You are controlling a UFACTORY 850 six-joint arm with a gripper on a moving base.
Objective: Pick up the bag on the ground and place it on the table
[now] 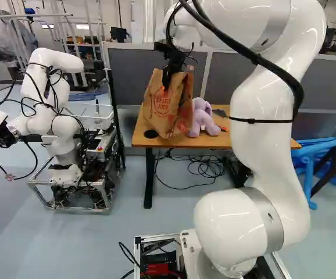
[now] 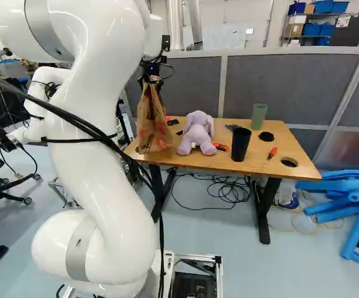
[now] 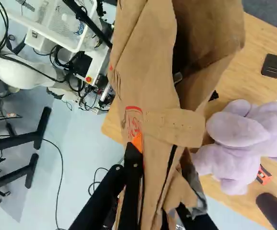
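At the far left of the left base view is another robot (image 1: 66,119), white and bendy, on a metal cart (image 1: 101,189). The wrist view shows a red button on yellow (image 3: 88,79) on its cart.

Next comes the brown paper bag (image 1: 159,110), up at the left end of the wooden table (image 2: 257,139). It has a round red mark (image 1: 162,100) with red words, and more red print lower down. I can't tell if its bottom touches the wood.

The black gripper (image 1: 167,85) is at the top of the bag. In the wrist view, its two fingers pinch the paper from both sides, with an orange pad (image 3: 137,141) against it. The bag's mouth is a bit open.

Just right of the bag, a purple stuffed animal (image 2: 197,131) sits on the table. In the right base view, an orange and black tool (image 2: 221,147) lies next to it. Then comes a tall black cup (image 2: 240,144), a green cup (image 2: 259,116) farther back, and a screwdriver with a red handle (image 2: 272,152).

A tangle of black cords (image 2: 229,191) is on the floor under the table. At the far right are blue tubes (image 2: 347,202) in a pile.
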